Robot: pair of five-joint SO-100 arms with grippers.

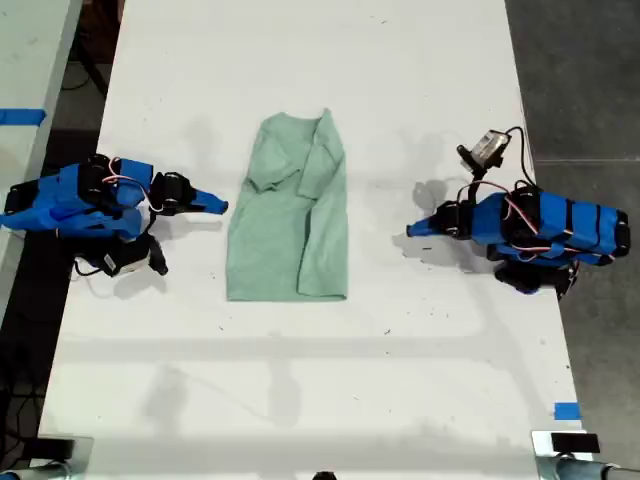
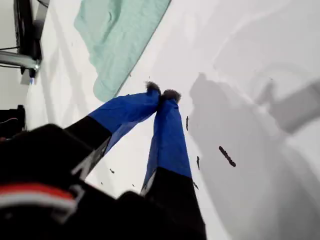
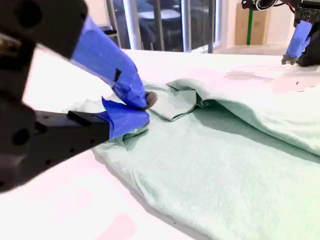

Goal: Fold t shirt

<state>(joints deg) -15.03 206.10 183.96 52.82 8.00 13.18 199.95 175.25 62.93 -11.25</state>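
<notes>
the shirt (image 1: 290,215) lies flat in the middle of the table (image 1: 300,390), between my two arms. its sides look already turned in, so it makes a long narrow strip with one sleeve lying across the chest. i judge the lengthwise folds done and the crosswise fold not yet begun. my first gripper (image 2: 162,93) rests on bare table at the exterior view's right, apart from the shirt, its jaws pressed tip to tip on nothing. my second gripper (image 3: 144,109) sits at the exterior view's left, just beside the shirt's edge near the collar end, its jaws drawn nearly together. the exterior view shows bare table between its tip and the cloth, so i take it to be holding nothing. next, both jaws need to spread, pinch the two corners of one short end, and carry that end over to the other.
</notes>
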